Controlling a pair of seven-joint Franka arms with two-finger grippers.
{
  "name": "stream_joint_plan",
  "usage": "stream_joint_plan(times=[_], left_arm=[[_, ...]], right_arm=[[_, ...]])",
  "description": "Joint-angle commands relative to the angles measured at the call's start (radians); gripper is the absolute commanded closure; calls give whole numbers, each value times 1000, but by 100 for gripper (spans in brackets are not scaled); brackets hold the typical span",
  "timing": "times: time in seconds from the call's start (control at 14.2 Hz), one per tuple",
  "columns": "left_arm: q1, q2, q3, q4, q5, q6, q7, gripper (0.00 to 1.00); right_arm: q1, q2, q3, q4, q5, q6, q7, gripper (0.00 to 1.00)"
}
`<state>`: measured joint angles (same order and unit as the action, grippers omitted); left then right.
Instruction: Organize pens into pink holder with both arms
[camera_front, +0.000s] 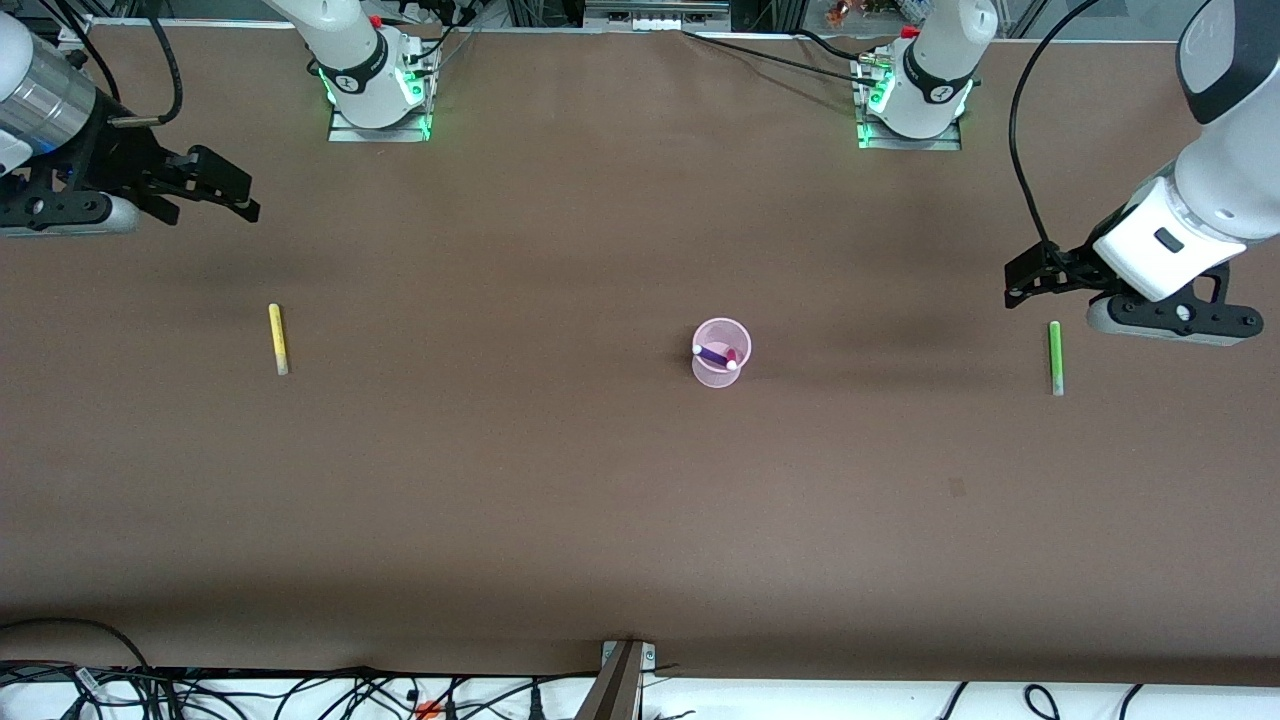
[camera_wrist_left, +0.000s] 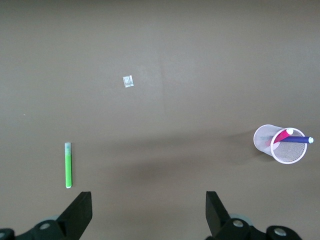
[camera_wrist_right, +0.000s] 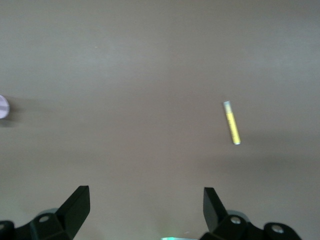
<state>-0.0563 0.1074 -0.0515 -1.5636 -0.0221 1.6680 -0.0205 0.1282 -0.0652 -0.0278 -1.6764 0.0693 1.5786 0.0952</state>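
Pens remain: the green pen (camera_front: 1054, 356) lies at three o'clock from the pink holder (camera_front: 721, 352), the yellow pen (camera_front: 277, 338) at nine o'clock; purple and magenta pens already stand inside. You have the left gripper (camera_front: 1017, 283) spread beside green and the right gripper (camera_front: 232, 190) spread near yellow; descend square across each barrel's middle

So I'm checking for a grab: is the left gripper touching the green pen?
Apart. The left wrist view shows the green pen lying on the table, clear of the open left gripper.
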Motion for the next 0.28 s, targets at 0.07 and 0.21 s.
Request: stream_joint_plan(times=[0.07,0.21], left_arm=[[3,-25,4,23,30,-45,-3,0],[4,-26,4,17,69,-45,-3,0]], right_arm=[[-18,2,28,37,-40,-23,-22,0],[-18,2,29,38,-40,-25,-22,0]])
